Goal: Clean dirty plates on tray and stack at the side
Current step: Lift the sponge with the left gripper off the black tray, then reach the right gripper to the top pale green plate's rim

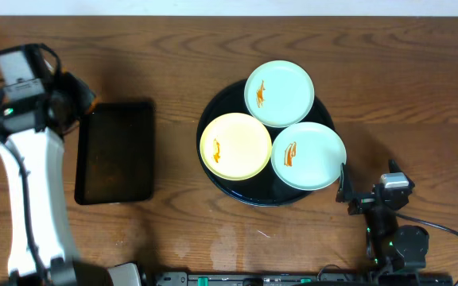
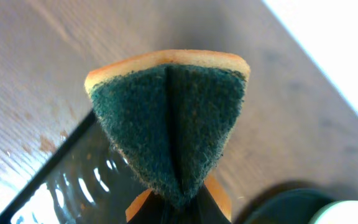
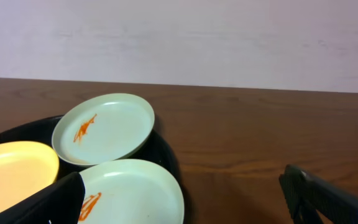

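Note:
The round black tray (image 1: 213,111) holds three plates, each with an orange smear: a mint-blue plate (image 1: 280,93) at the back, a yellow plate (image 1: 235,146) at the left, and a mint-blue plate (image 1: 308,156) at the right. They also show in the right wrist view: back plate (image 3: 103,127), near plate (image 3: 132,193), yellow plate (image 3: 11,177). My left gripper (image 2: 178,208) is shut on a folded green-and-yellow sponge (image 2: 169,121), above the rectangular tray's corner. My right gripper (image 3: 182,199) is open and empty, just right of the near mint-blue plate.
A smaller rectangular black tray (image 1: 115,151) lies left of the round tray, wet and glossy in the left wrist view (image 2: 61,186). The left arm (image 1: 30,175) stands along the table's left side. The right arm's base (image 1: 392,230) is at the front right.

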{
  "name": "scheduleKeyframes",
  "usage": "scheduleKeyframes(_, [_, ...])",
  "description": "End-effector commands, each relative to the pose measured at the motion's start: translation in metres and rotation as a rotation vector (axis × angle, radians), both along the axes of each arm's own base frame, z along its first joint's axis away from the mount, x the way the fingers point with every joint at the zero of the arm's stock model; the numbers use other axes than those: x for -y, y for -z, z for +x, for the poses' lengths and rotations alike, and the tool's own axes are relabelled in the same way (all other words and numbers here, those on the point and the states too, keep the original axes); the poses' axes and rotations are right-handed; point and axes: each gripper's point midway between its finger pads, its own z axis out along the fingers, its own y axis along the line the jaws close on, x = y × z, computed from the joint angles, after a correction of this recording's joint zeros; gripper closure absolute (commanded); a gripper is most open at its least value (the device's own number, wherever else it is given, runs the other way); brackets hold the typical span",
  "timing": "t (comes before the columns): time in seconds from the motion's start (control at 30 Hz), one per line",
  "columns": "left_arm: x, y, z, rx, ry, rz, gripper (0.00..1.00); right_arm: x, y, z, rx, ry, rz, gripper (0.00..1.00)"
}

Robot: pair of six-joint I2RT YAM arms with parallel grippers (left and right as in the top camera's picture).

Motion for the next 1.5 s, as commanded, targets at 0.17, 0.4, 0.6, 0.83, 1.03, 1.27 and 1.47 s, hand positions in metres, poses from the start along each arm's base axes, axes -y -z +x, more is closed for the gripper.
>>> scheduleKeyframes(0.17, [0.025, 0.088, -0.001, -0.223, 0.115, -0.170, 0.93, -0.024, -0.060, -0.008, 0.241, -0.152, 0.055, 0.01])
scheduleKeyframes(0.4, [0.018, -0.004, 0.022, 0.080, 0.142, -0.045, 0.93, -0.023, -0.161, -0.033, 0.540, -0.124, -0.134, 0.01])
scheduleKeyframes(0.6, [0.019, -0.008, 0.021, 0.094, 0.142, -0.039, 0.93, -0.032, -0.194, -0.004, 0.258, -0.183, -0.274, 0.01])
scheduleKeyframes(0.83, [0.021, 0.007, 0.013, 0.042, 0.140, -0.060, 0.92, -0.048, -0.218, 0.072, -0.249, -0.343, -0.287, 0.01])
scheduleKeyframes(1.03, [0.022, 0.009, 0.010, 0.027, 0.139, -0.065, 0.92, -0.105, -0.215, 0.106, -0.399, -0.685, -0.020, 0.01])
scheduleKeyframes(1.27, [0.022, 0.009, 0.010, 0.027, 0.139, -0.065, 0.92, -0.105, -0.135, 0.183, -0.613, -0.390, 0.030, 0.11])
scheduleKeyframes(1.47, [0.022, 0.009, 0.010, 0.028, 0.139, -0.065, 0.92, -0.139, -0.057, 0.189, -0.777, -0.211, -0.217, 0.08])
